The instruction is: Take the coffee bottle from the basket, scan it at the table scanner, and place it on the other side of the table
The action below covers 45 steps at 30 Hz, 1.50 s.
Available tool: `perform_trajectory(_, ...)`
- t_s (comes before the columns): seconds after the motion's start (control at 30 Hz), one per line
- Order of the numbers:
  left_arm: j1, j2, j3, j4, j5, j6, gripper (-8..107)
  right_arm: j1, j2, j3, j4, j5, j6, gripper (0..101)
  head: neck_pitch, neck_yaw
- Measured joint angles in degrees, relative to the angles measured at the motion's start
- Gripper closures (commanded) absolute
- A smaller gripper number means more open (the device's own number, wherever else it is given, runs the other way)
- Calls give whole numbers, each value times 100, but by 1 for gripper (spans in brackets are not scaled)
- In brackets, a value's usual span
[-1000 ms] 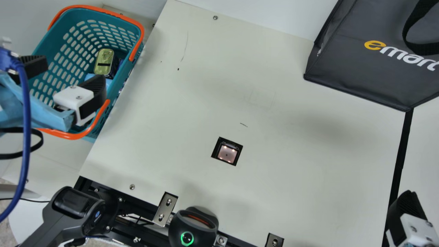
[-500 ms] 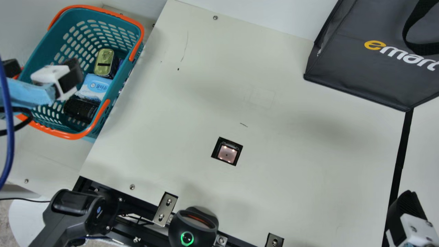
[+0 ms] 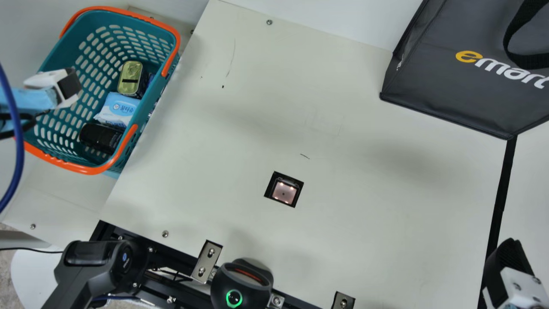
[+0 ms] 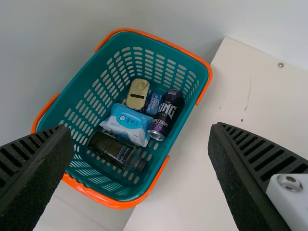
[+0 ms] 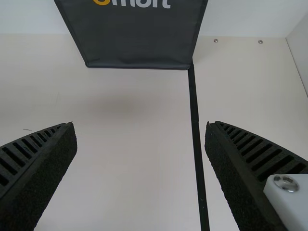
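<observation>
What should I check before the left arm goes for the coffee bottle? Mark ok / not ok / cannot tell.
1. Dark coffee bottle with black cap inside teal plastic basket: ok, on its side.
2. Left black ribbed gripper open, empty: ok.
3. Bottle free of contact with blue-and-white wipes pack: cannot tell, very close.
4. Barcode side of bottle known: cannot tell.
5. Lit square table scanner uncovered: ok.
6. Right black ribbed gripper away from scanner: ok.
</observation>
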<state>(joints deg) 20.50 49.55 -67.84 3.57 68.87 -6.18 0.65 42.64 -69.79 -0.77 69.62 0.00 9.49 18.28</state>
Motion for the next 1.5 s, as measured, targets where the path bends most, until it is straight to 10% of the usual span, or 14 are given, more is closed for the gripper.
perform_trajectory(0.73, 2406, 2086, -679, -1821, -155, 3971, 9, 0, 0, 0, 0, 0, 0, 6, 9, 0)
perform_trajectory(1.5, 2272, 4032, -946, -1764, -380, 5760, 9, 0, 0, 0, 0, -5, 0, 6, 0, 0)
